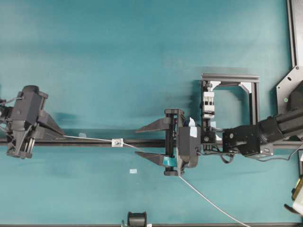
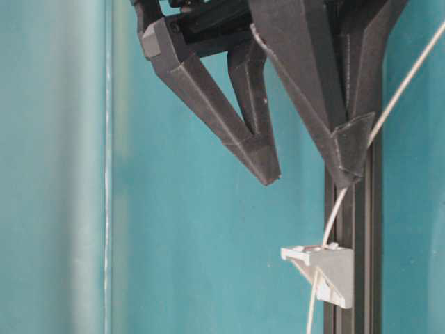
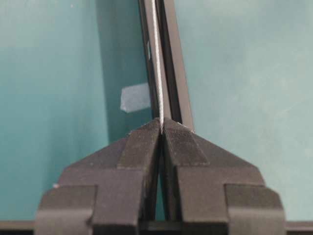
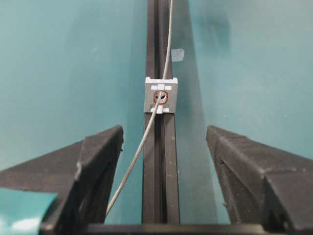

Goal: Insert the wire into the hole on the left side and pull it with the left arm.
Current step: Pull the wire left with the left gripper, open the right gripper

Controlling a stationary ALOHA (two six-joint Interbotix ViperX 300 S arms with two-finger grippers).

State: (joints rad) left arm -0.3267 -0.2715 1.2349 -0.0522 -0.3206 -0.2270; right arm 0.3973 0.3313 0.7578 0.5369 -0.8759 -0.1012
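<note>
In the overhead view the left gripper is seen at the left edge of the frame, closed on the wire. In the left wrist view the two fingers are pressed together, with the wire pinched at their tips and running straight up the frame along the rail. From the left gripper the wire is stretched rightward to the block, which sits on the rail left of centre. The wire is threaded through the hole, ringed in red, at the middle of the block in the right wrist view. Beyond the block the wire passes under the right gripper and trails to the lower right of the overhead frame. The right gripper is held wide open at centre, one finger on each side of the rail, with nothing between them; teal tape is seen on its lower side. A pale tape scrap lies on the table below the rail. No writing or brand can be read anywhere.
</note>
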